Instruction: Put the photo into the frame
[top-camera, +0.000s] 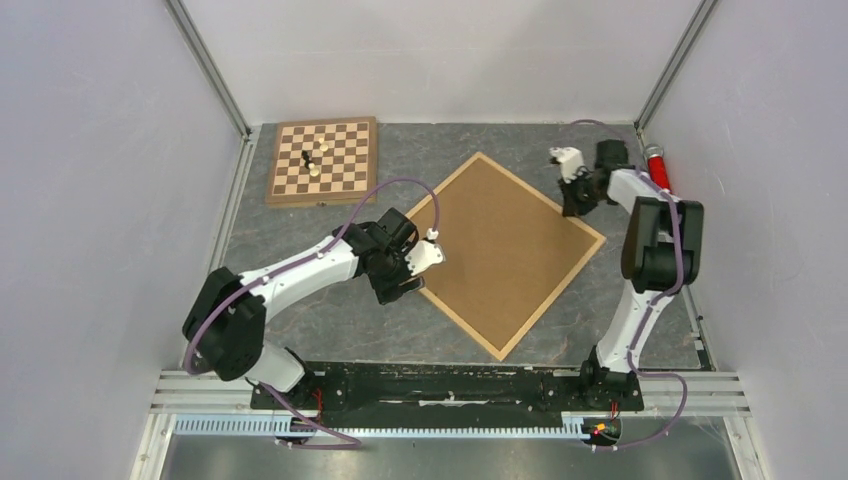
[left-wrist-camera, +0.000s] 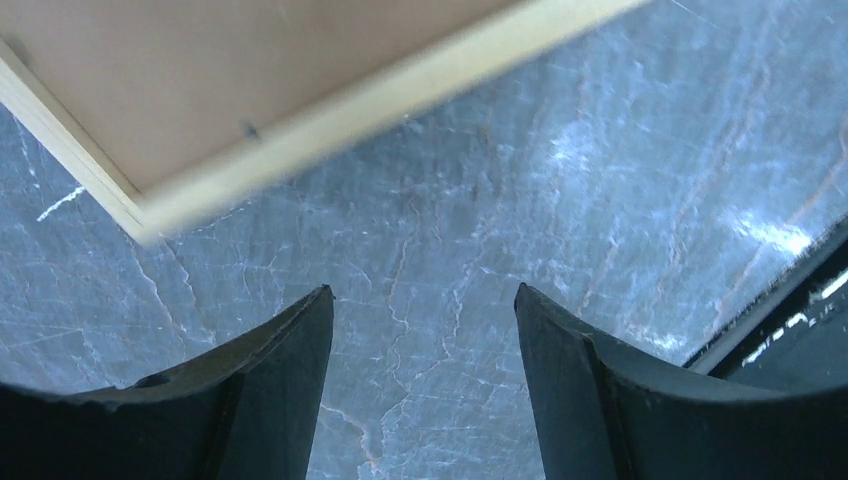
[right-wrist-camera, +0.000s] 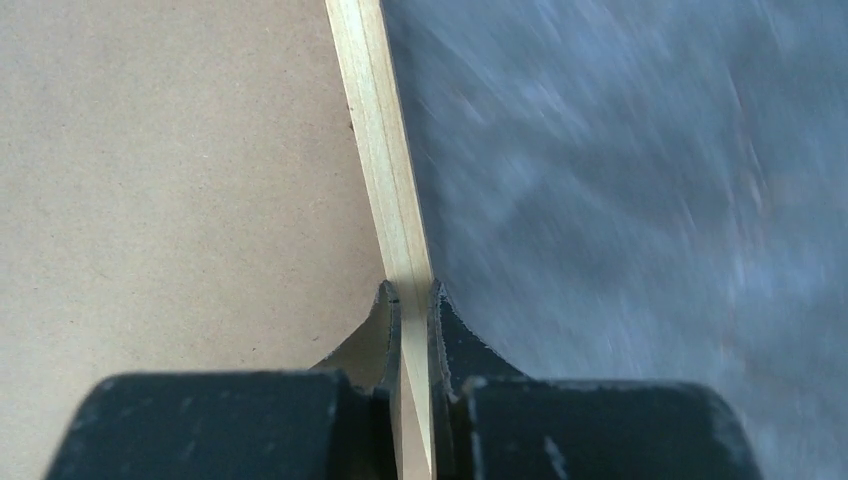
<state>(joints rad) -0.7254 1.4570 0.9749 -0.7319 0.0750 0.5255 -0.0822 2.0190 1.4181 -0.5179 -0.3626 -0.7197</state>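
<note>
The frame (top-camera: 552, 298), thin light wood, lies turned like a diamond on the grey table, with a brown backing board (top-camera: 505, 250) filling it. My right gripper (top-camera: 572, 205) is at the frame's upper right side. In the right wrist view this gripper (right-wrist-camera: 410, 288) is shut on the frame's narrow border (right-wrist-camera: 380, 150), with the board (right-wrist-camera: 170, 180) to its left. My left gripper (top-camera: 415, 280) hovers by the frame's left corner. Its jaws (left-wrist-camera: 423, 292) are open with only bare table between them, and the frame's corner (left-wrist-camera: 380, 100) lies just beyond. The photo is out of view.
A checkered chessboard (top-camera: 323, 160) with a few chess pieces (top-camera: 311, 162) sits at the back left. A red object (top-camera: 657, 165) lies by the right wall. Walls close in both sides and the back; a black rail (top-camera: 440, 385) runs along the near edge.
</note>
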